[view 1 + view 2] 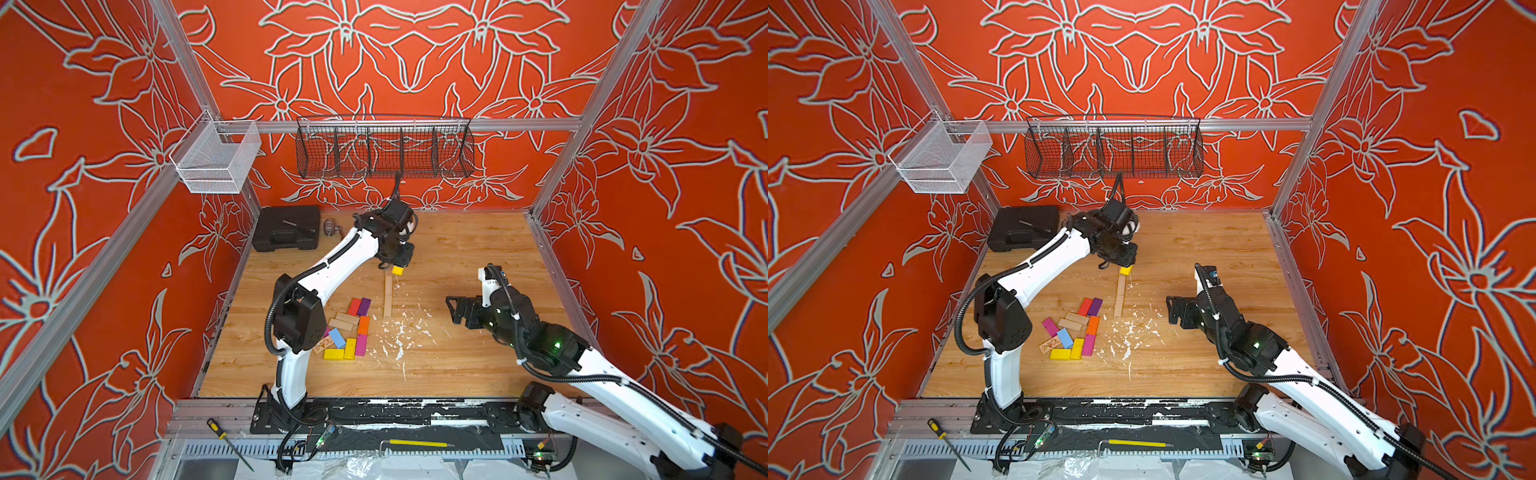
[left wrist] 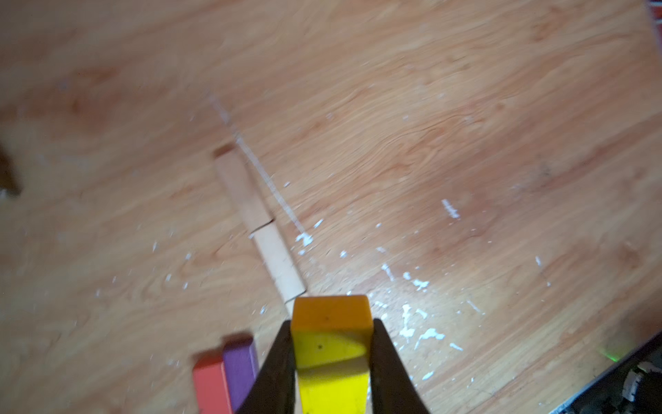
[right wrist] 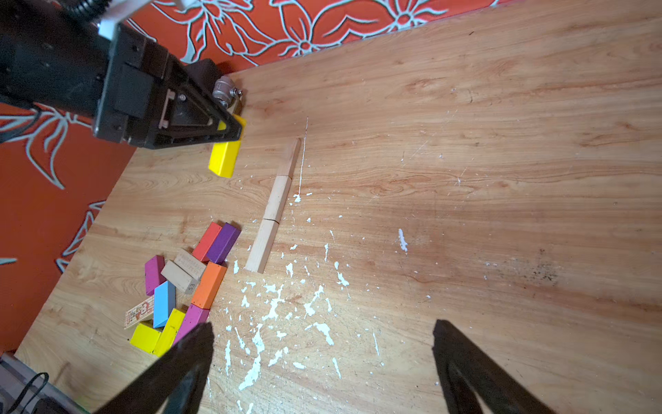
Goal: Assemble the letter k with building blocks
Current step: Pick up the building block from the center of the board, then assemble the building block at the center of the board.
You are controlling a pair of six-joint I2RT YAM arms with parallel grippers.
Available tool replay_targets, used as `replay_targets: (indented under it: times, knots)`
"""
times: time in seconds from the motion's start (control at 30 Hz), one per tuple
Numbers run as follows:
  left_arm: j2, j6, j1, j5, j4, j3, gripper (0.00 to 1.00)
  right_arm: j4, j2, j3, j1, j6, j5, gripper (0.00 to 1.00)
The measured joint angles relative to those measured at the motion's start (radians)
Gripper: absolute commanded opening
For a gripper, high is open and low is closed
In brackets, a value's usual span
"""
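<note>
Near the far end of the plank row (image 1: 388,297), the left pincer (image 2: 331,324) clamps a yellow block (image 3: 224,159); the right pincer (image 3: 322,324) gapes.

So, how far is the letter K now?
Done: three plain planks lie end to end in a line, likely the stem. In hand: the left gripper is shut on a yellow block near the line's far end. Left: both diagonal strokes; the loose blocks lie beside the stem, and the right gripper is open and empty.
</note>
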Motion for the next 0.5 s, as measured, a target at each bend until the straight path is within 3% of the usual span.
replay_targets:
  times: [0.17, 0.5]
  knots:
    - [0.194, 0.1, -0.035, -0.04, -0.061, 0.19, 0.21, -0.008, -0.076, -0.031, 0.0, 0.014, 0.019, 0.97]
    - [0.428, 0.201, -0.041, -0.131, -0.173, 0.339, 0.18, -0.03, -0.127, -0.048, 0.0, 0.027, 0.042, 0.97]
